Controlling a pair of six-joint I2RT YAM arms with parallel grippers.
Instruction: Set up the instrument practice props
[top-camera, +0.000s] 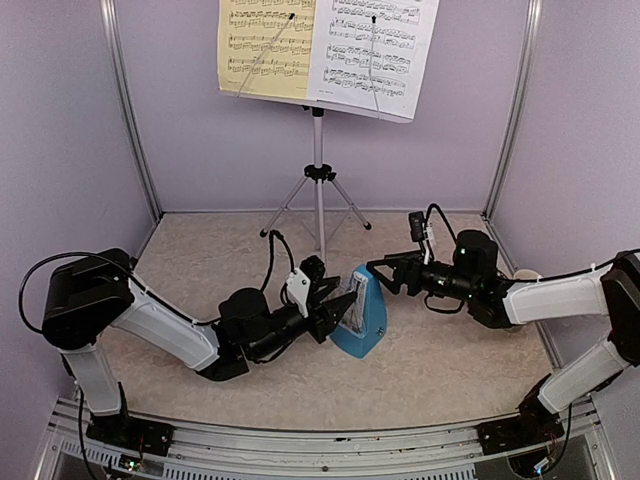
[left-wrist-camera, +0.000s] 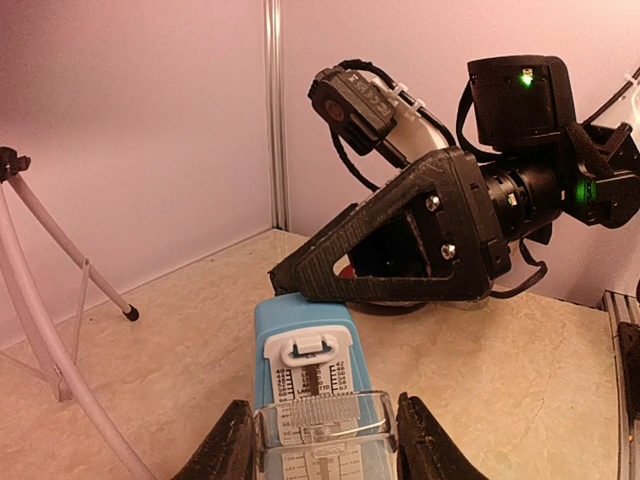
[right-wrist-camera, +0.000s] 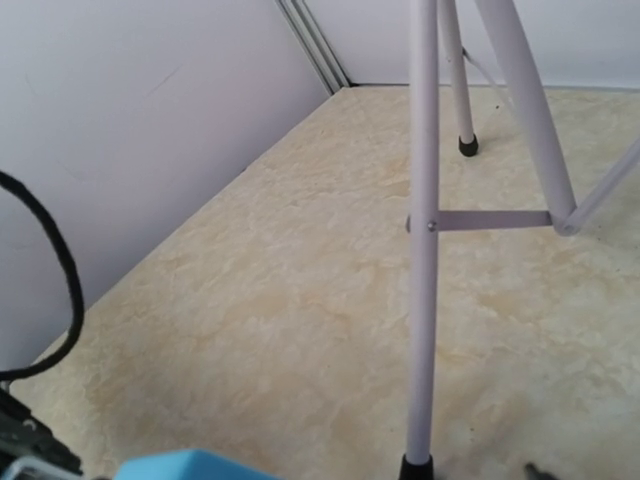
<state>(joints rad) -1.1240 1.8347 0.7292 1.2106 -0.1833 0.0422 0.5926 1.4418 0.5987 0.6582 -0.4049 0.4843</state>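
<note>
The silver tripod music stand (top-camera: 318, 150) stands at the back centre. It holds a yellow sheet (top-camera: 265, 45) on the left and a white sheet (top-camera: 375, 45) on the right. The blue pyramid metronome (top-camera: 362, 325) stands on the table in front of it. My left gripper (top-camera: 335, 308) is shut on the metronome's clear front cover (left-wrist-camera: 320, 425), one finger on each side. My right gripper (top-camera: 375, 268) hovers at the metronome's top, its tip (left-wrist-camera: 285, 280) against the blue upper edge (left-wrist-camera: 305, 320). Its own fingers barely show in the right wrist view, near the metronome's top (right-wrist-camera: 185, 468).
The tripod legs (right-wrist-camera: 425, 230) spread just behind the metronome and also show in the left wrist view (left-wrist-camera: 40, 330). A white rim (top-camera: 527, 274) peeks out behind the right forearm. A bit of red (left-wrist-camera: 346, 270) shows through the right gripper's finger frame. Purple walls enclose the table.
</note>
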